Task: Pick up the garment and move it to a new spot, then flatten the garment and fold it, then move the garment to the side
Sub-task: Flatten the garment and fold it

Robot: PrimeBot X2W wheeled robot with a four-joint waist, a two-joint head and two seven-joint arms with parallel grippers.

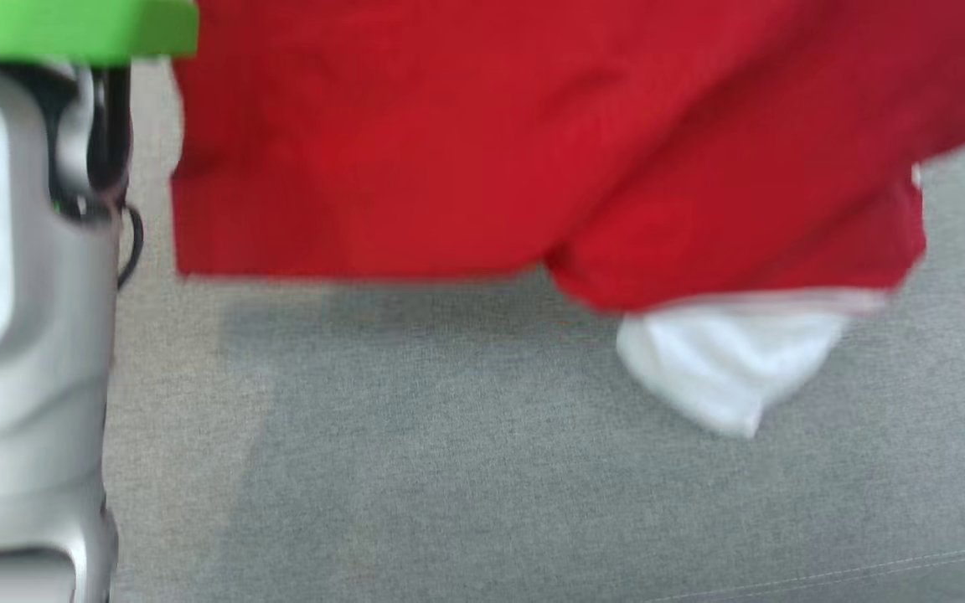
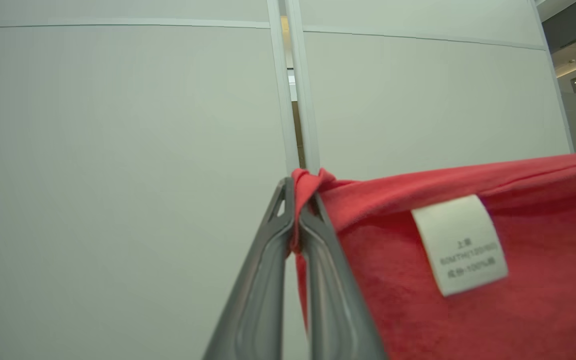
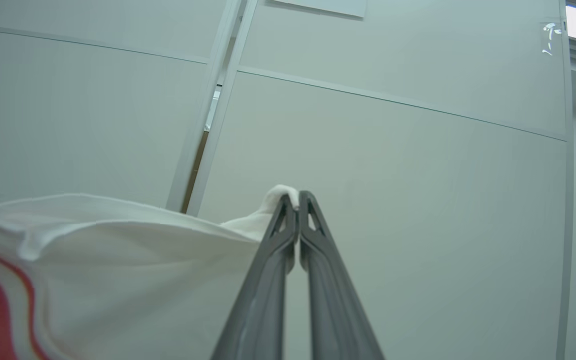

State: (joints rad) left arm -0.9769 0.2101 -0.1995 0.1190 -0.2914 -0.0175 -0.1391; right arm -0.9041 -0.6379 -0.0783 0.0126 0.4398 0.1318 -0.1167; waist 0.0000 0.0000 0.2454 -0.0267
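The garment point(image 1: 482, 142) is red with white parts and hangs in the air above a grey fabric surface point(image 1: 482, 469) in the head view; a white piece point(image 1: 725, 368) dangles at its lower right. My left gripper point(image 2: 295, 192) is shut on a bunched red corner of the garment point(image 2: 468, 240), near a white care label point(image 2: 460, 245). In the right wrist view, my right gripper point(image 3: 293, 200) is shut on a white edge of the garment point(image 3: 118, 270), with a red area low at the left. Both grippers point up toward pale wall panels.
My pale left forearm point(image 1: 22, 318) with a green band point(image 1: 72, 29) stands at the left of the head view. A seam runs across the grey surface's lower right point(image 1: 868, 574). Wall panels point(image 2: 118, 150) with a vertical gap point(image 2: 293, 100) stand behind the grippers.
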